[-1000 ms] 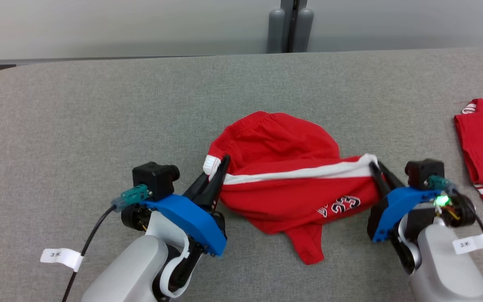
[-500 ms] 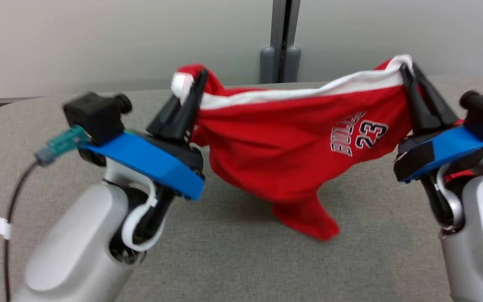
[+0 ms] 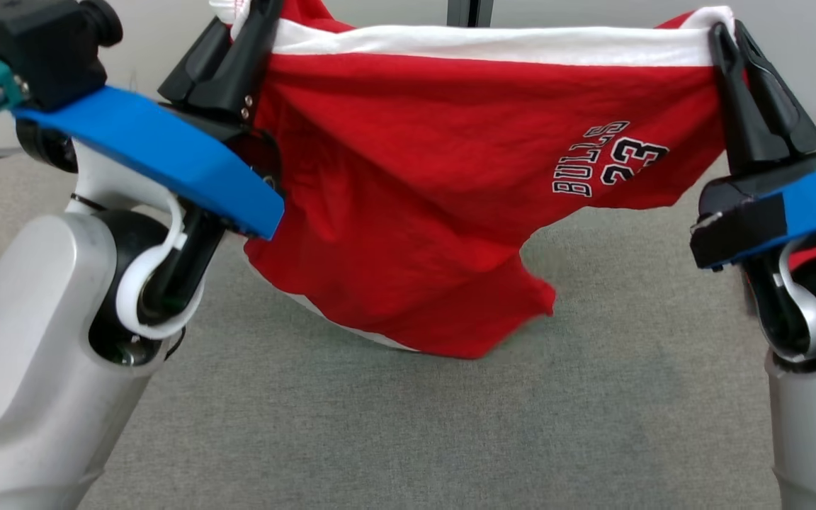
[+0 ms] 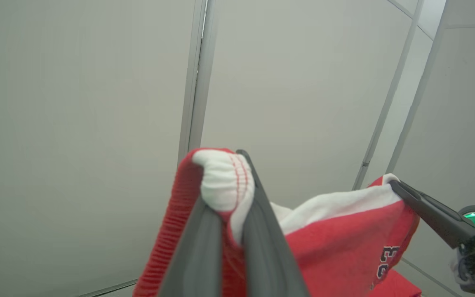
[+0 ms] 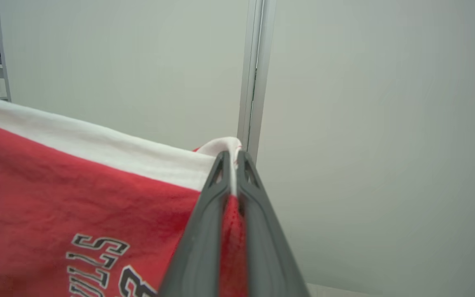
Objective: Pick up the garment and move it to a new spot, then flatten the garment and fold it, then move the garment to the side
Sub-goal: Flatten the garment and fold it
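Note:
The garment (image 3: 415, 184) is a pair of red shorts with a white band along the top and "BULLS 23" printed on it. It hangs stretched in the air between both arms, its lower edge just above the grey table (image 3: 408, 425). My left gripper (image 3: 256, 14) is shut on the upper left corner, where white and red cloth bunches between the fingers (image 4: 258, 231). My right gripper (image 3: 727, 35) is shut on the upper right corner, pinching the white band (image 5: 229, 152). In the left wrist view the right gripper (image 4: 398, 187) holds the far corner of the garment (image 4: 336, 243).
A bit of another red garment (image 3: 815, 255) shows behind my right wrist at the right edge. A pale wall with a vertical metal post (image 5: 254, 74) stands behind the table. Grey tabletop stretches below the hanging cloth.
Both grippers have lifted the garment off the table and pulled its top edge taut between them. The head camera has shifted too, so the arms now loom larger.

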You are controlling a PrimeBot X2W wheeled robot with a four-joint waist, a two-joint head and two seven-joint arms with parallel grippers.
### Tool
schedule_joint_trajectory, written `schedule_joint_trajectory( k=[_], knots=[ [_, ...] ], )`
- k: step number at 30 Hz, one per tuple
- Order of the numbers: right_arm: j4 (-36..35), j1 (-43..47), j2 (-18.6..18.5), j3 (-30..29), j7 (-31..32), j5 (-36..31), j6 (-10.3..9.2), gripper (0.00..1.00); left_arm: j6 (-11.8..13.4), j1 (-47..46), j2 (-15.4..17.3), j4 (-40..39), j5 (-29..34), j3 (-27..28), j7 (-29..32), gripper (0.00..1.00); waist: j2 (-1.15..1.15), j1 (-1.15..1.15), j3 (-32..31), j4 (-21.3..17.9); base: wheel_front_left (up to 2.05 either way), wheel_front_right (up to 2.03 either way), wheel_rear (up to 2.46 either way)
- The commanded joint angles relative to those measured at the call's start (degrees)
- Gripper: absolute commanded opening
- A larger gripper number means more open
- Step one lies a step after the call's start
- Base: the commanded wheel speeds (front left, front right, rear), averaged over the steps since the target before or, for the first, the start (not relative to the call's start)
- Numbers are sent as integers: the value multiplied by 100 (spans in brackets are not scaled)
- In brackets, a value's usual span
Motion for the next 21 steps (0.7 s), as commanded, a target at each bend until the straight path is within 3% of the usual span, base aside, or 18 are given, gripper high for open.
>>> schedule_joint_trajectory(
  k=[1,7,15,21],
  knots=[
    [98,-188,-10,8,-2,-11,1,0,-20,-135,-27,95,-6,7,34,0,0,0,117,28,0,0,0],
    [1120,-1285,69,99,-251,-22,1,0,-160,-817,-204,816,-46,35,137,0,0,0,590,-118,0,0,0],
    [1920,-2900,264,-211,-1092,-499,1,0,-430,-1991,-592,1607,-79,440,-421,0,0,0,1043,-278,0,0,0],
    [2075,-2415,373,25,-1489,-559,1,0,-712,-1552,-671,2005,-175,340,-688,0,0,0,1351,-303,0,0,0]
  ],
)
